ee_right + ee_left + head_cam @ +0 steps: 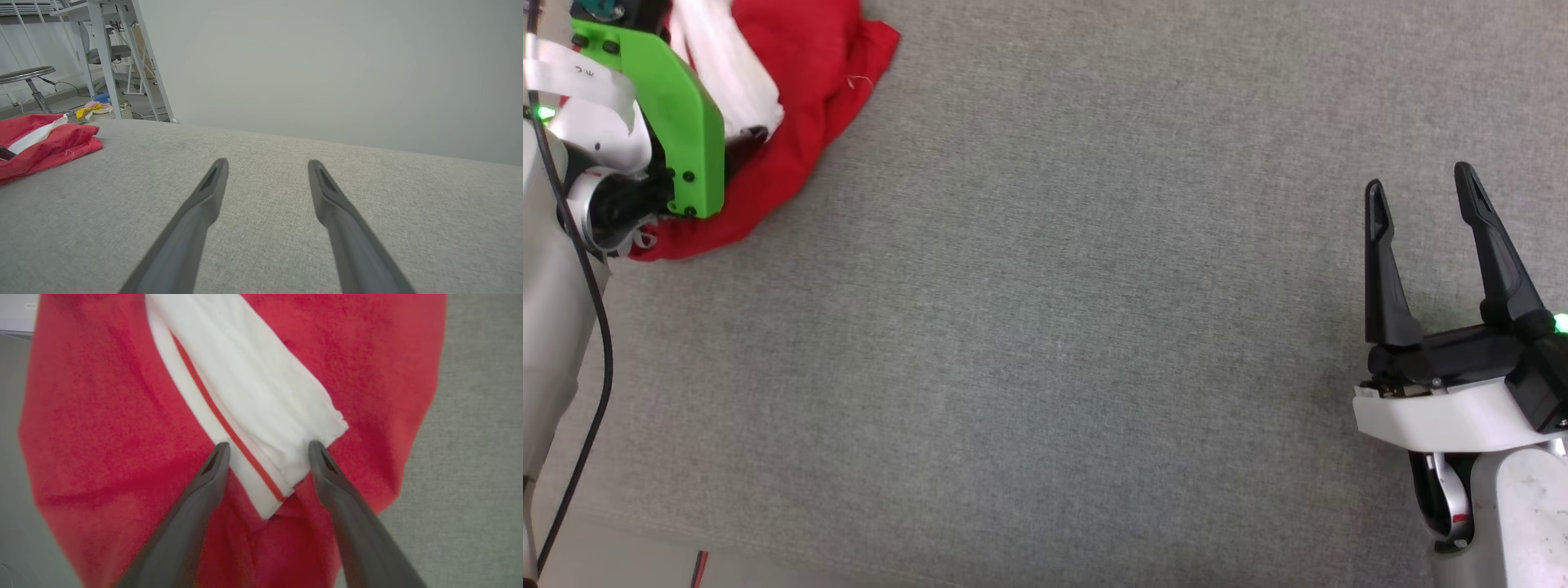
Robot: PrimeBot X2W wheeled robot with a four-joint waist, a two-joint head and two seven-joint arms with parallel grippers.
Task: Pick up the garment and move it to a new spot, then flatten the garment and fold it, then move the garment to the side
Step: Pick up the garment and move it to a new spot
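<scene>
Basically at the start, by my read. The garment [792, 98] lies bunched at the far left corner of the surface [1045, 327], red body rumpled, a white sleeve [253, 375] with red stripe trim lying across the top. It's not flat and not a neat fold, so the pick-up, move, flatten, fold and set-aside all look left to do.

The left tool [267, 449] is spread wide right over the garment, fingers straddling the sleeve's cuff end and pinching nothing. Can't tell if the tips touch the cloth. The right tool [1419, 177] is also spread and empty, near the right edge, well apart from the garment with bare surface between.

Containers: there are none on the surface. In the right wrist view a pale basket [109, 115] sits on the floor past the far edge, with yellow and pink cloth [90, 109] in or on it, but it's too small to be sure.
</scene>
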